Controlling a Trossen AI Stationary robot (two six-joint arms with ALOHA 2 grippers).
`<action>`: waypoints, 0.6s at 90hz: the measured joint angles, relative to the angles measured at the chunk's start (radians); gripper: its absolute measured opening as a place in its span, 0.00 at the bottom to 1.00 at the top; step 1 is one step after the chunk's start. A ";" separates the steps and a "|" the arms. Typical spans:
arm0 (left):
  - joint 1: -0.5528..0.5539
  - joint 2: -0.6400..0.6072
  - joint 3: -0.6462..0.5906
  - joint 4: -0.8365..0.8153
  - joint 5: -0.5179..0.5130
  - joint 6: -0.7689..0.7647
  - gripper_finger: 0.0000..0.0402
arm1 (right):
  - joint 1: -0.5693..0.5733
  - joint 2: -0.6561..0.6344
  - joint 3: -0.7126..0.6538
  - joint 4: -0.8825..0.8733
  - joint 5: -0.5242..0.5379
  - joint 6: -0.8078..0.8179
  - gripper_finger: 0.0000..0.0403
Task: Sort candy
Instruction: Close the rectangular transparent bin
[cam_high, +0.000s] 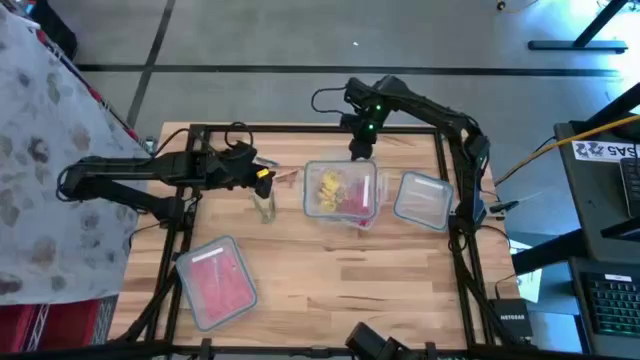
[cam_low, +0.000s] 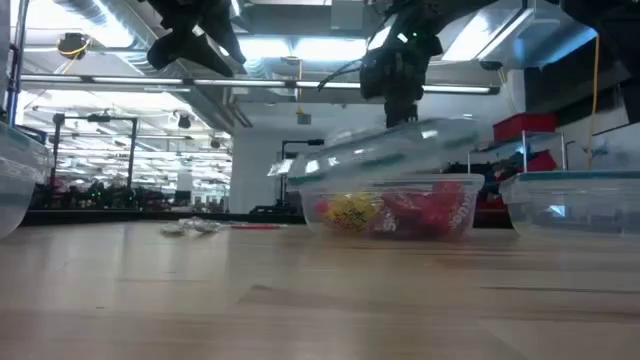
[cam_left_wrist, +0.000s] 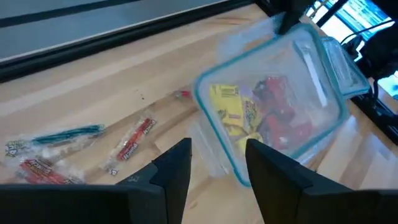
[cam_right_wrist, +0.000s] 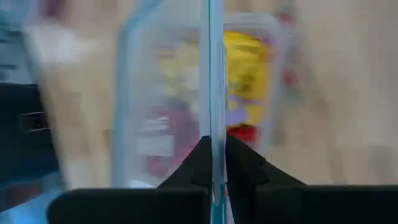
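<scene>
The right hand pinches a clear teal-rimmed plastic lid edge-on above the clear rectangular tub of yellow and red wrapped candy; a slip could scatter pieces across the surface. The left hand hovers released.

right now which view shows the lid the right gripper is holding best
The low view: the lid hangs tilted above the candy container, pinched by the right gripper. The high view blends lid with container, the right wrist view shows it edge-on, and the left wrist view blurs the gripper.

candy in middle container, lid above
</scene>
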 joint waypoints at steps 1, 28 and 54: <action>0.000 0.000 0.000 0.000 0.001 0.002 0.34 | 0.003 -0.002 0.000 -0.003 -0.006 -0.002 0.01; 0.001 0.000 0.000 0.000 0.023 0.036 0.34 | -0.042 -0.255 -0.266 0.201 0.000 0.131 0.01; 0.031 0.000 -0.001 0.035 0.043 0.039 0.34 | -0.066 -0.526 -0.738 0.561 0.018 0.408 0.00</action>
